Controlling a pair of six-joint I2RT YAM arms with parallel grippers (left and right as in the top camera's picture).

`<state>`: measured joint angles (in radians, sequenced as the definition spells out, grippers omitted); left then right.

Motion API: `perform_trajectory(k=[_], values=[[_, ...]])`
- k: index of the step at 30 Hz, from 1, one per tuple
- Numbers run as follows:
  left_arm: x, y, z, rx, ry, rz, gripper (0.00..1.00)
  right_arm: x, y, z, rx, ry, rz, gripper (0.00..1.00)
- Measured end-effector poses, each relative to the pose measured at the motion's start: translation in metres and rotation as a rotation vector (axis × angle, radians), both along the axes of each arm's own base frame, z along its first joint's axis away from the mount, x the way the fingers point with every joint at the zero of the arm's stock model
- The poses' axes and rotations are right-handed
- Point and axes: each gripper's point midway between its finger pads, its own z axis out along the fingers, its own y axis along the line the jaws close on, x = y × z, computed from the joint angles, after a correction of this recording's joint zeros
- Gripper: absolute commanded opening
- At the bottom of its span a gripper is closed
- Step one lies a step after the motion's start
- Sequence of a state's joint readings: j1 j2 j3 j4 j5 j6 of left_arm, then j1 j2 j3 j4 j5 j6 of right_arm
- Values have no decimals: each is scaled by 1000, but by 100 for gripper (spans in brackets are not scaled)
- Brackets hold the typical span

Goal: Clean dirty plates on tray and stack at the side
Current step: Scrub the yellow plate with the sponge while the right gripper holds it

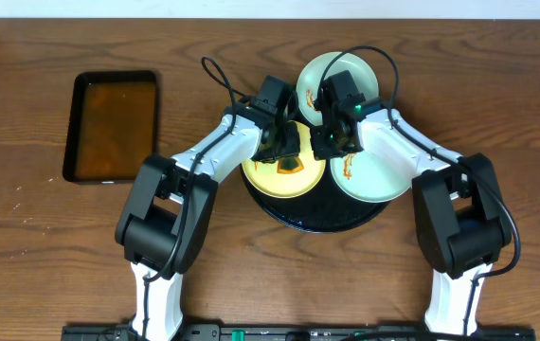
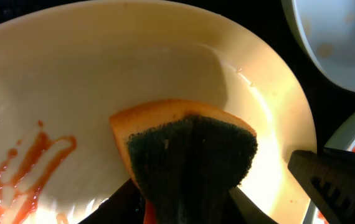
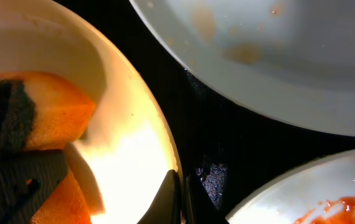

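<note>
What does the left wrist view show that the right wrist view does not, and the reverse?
Only the left wrist view: the sauce streaks on the yellow plate, and both fingers of the left end effector opening around the sponge.
Both: the right end effector, closed on that plate's rim, the yellow plate, the sponge, the upper pale plate, the lower pale plate with red sauce, and the black tray between them.
</note>
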<state>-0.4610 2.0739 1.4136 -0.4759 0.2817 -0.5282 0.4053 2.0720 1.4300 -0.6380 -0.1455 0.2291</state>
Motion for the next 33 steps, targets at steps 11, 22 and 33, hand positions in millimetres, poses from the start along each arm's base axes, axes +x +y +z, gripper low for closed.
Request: perform_trajectory(k=[11, 22, 33], values=[[-2, 1, 26, -7, -36, -23, 38, 0, 0, 0, -2, -2, -1, 2], [-2, 5, 50, -8, -79, -22, 44, 1, 0, 0, -2, -4, -1, 3], [-1, 10, 41, 27, -74, -11, 44, 1, 0, 0, -2, -4, -1, 3]])
